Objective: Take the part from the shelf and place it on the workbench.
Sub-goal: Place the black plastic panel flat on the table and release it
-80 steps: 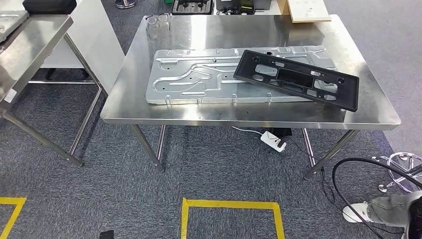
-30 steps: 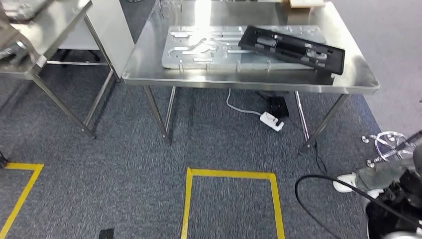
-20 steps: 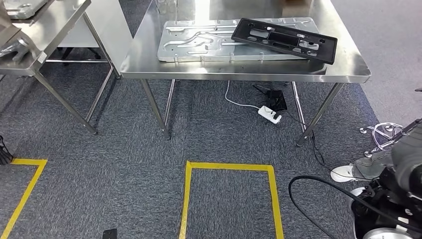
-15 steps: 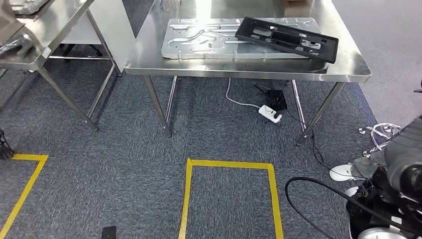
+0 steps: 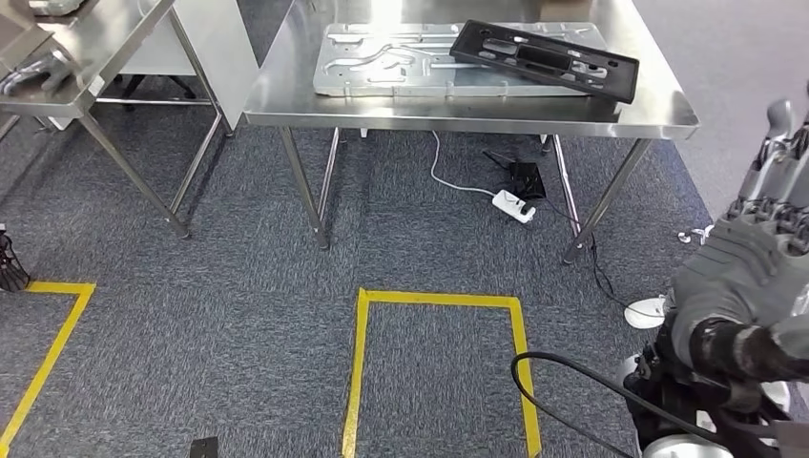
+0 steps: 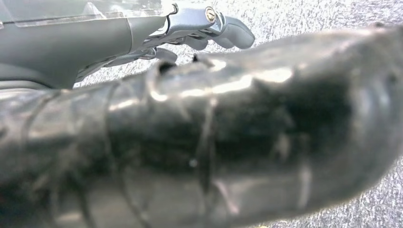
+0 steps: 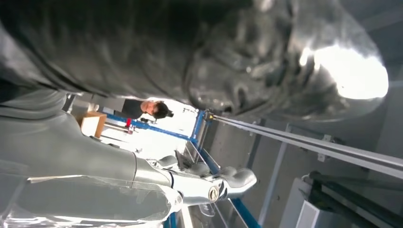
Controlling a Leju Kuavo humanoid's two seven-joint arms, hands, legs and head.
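Black plastic frame (image 5: pixel 545 59) lies near the workbench's (image 5: pixel 458 114) right edge, overlapping the metal panel (image 5: pixel 420 62), well apart from the right hand (image 5: pixel 763 239), whose empty fingers (image 5: pixel 777 129) are extended.

A big blurred dark shape (image 6: pixel 228 156) hides most of the floor just beside the left hand (image 6: pixel 190 28). The right hand (image 5: pixel 777 162) is cut by the picture's edge. It holds nothing.
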